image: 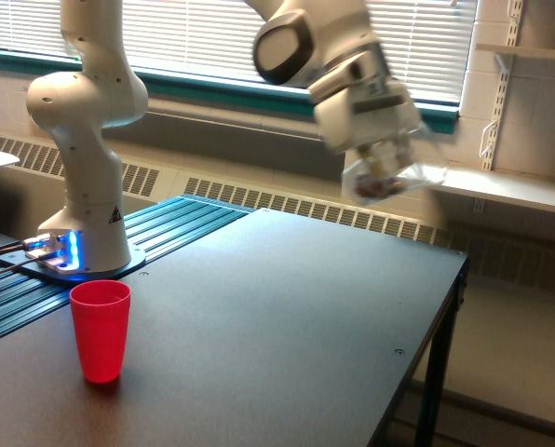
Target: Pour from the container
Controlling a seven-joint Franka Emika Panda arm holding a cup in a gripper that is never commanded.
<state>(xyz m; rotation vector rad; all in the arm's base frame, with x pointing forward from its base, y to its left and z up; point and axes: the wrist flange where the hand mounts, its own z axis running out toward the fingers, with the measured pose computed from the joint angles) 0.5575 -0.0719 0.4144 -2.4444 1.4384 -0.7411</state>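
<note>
Nearest, by the tabletop's (287, 345) front edge toward the exterior view's left corner: red cup (101, 331), upright, mouth open, standing alone on the dark surface. Nothing visible inside from this angle.

Just behind, along the tabletop's left edge: ribbed blue-green panel (166, 242), bearing the arm's white base (84, 140), with a blue glow low at the foot. Base well apart from the red cup.

Farther back, in the air above the tabletop's far edge, toward the far right corner: gripper (382, 154), blurred by motion, hanging from a white wrist and closed around the container (389, 177). Fingers themselves too smeared to make out singly; grip judged from the jar hanging right under the hand. Container clear and rounded, tipped off upright, reddish-brown and pale bits gathered low inside. No contact with the table; well apart from the red cup, across the tabletop's diagonal.

Beyond the far edge: long radiator grille (305, 207) along the wall, green sill (222, 93) above it, white blinds (203, 37) over the window. At the exterior view's right, white wall shelf (510, 186) on slotted rails.
</note>
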